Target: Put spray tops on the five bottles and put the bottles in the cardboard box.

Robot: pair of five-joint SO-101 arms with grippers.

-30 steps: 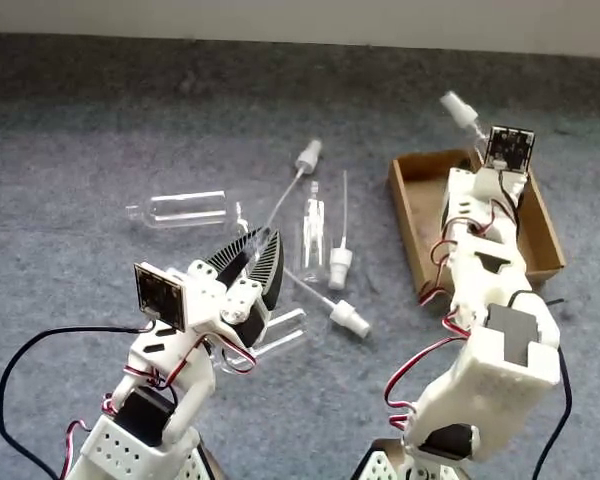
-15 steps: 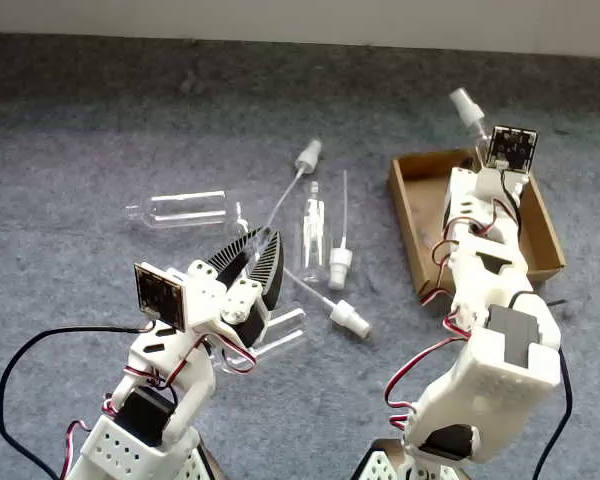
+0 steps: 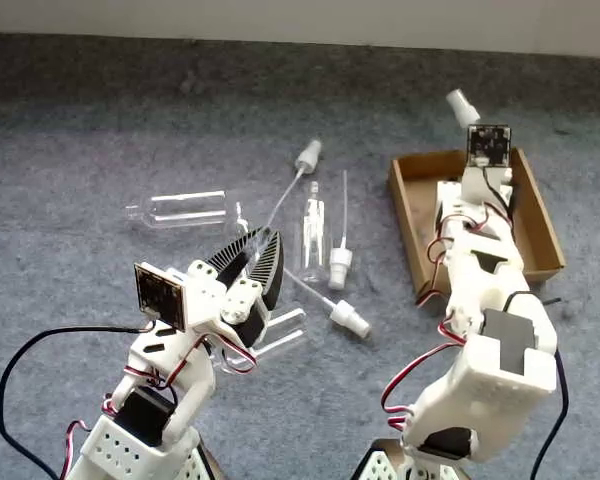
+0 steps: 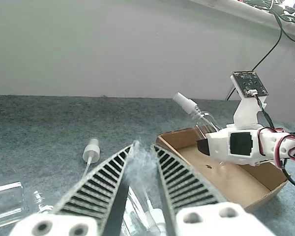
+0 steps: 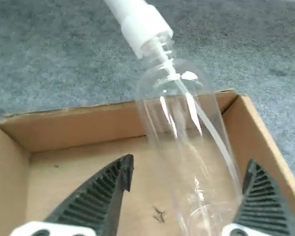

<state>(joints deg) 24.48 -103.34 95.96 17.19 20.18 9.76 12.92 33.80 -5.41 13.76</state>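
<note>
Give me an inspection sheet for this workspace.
Surface: grey carpet.
Job's things: cardboard box; capped bottle leaning in it; three open bottles and three spray tops lying loose.
Clutter: nothing seen.
Hands: right hand open at the capped bottle; left hand over the loose items.
Cables: black cable on the carpet; red and white wires.
Surroundings: pale wall.
</note>
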